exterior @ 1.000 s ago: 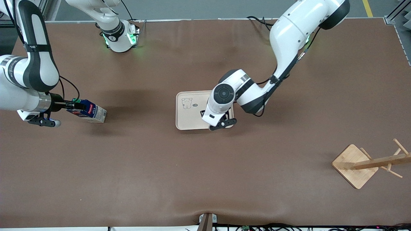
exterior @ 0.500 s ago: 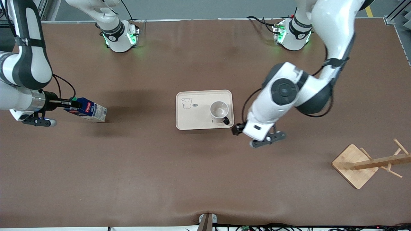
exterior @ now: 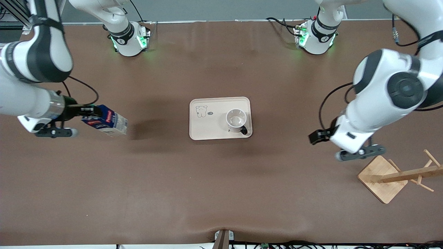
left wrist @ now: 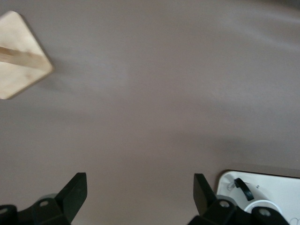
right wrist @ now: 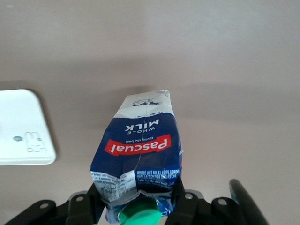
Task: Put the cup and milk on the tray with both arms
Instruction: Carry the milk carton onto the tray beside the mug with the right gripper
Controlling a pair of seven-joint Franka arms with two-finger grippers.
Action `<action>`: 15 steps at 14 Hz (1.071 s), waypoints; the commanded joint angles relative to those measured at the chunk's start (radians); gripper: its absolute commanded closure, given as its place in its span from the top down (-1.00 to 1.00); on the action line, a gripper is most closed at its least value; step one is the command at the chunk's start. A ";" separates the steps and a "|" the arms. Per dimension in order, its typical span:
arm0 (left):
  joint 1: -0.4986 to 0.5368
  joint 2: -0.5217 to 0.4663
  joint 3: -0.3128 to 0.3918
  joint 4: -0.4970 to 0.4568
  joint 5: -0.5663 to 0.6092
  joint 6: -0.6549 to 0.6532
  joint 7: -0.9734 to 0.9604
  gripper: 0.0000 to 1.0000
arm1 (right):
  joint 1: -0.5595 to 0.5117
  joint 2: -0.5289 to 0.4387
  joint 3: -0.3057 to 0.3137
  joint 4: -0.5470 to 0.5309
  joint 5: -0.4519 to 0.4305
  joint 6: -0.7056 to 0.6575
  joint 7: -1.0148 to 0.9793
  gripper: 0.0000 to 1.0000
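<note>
The cup [exterior: 236, 120] sits upright in the tray [exterior: 207, 131], the right gripper [exterior: 90, 111] pinches the tilted blue milk [exterior: 107, 121] over bare table [exterior: 221, 186], and the left gripper [left wrist: 138, 197] hangs spread near the wooden rack [exterior: 382, 178].

Cream tray [exterior: 211, 129] with line-drawn bear, white cup [exterior: 236, 119] — black handle, dark-blue milk [exterior: 107, 121] — red label, green cap

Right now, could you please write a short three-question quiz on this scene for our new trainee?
1. True or false: the cup stands on the tray.
2. What does the right gripper hold: A) the cup, B) the milk, C) nothing?
3. Fill in: the left gripper is ____ and empty, over bare table between the tray and the wooden rack.

Key: 1 true; 2 B; 3 open.
</note>
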 commanded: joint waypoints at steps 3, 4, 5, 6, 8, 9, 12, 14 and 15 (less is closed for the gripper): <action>0.071 -0.082 -0.008 -0.017 0.008 -0.054 0.062 1.00 | 0.183 0.100 -0.009 0.126 0.084 -0.022 0.037 -1.00; 0.069 -0.092 -0.007 -0.017 0.011 -0.059 0.060 1.00 | 0.216 0.128 -0.009 0.146 0.136 -0.022 0.051 -1.00; 0.069 -0.102 -0.005 -0.017 0.012 -0.070 0.060 1.00 | 0.249 0.148 -0.009 0.151 0.181 -0.014 0.104 -1.00; 0.071 -0.102 -0.005 -0.016 0.012 -0.080 0.060 1.00 | 0.288 0.172 -0.009 0.155 0.196 -0.006 0.177 -1.00; 0.069 -0.103 -0.005 -0.011 0.012 -0.109 0.056 1.00 | 0.372 0.249 -0.010 0.224 0.195 -0.003 0.281 -1.00; 0.066 -0.103 -0.002 -0.001 0.012 -0.125 0.054 1.00 | 0.400 0.281 -0.010 0.242 0.196 -0.002 0.319 -1.00; 0.066 -0.106 -0.005 0.004 0.010 -0.154 0.053 1.00 | 0.469 0.327 -0.010 0.258 0.196 0.041 0.390 -1.00; 0.068 -0.118 -0.008 0.004 0.008 -0.157 0.054 1.00 | 0.492 0.347 -0.009 0.258 0.196 0.058 0.391 -1.00; 0.069 -0.123 -0.008 0.004 0.004 -0.165 0.056 1.00 | 0.497 0.349 -0.009 0.258 0.195 0.064 0.391 -1.00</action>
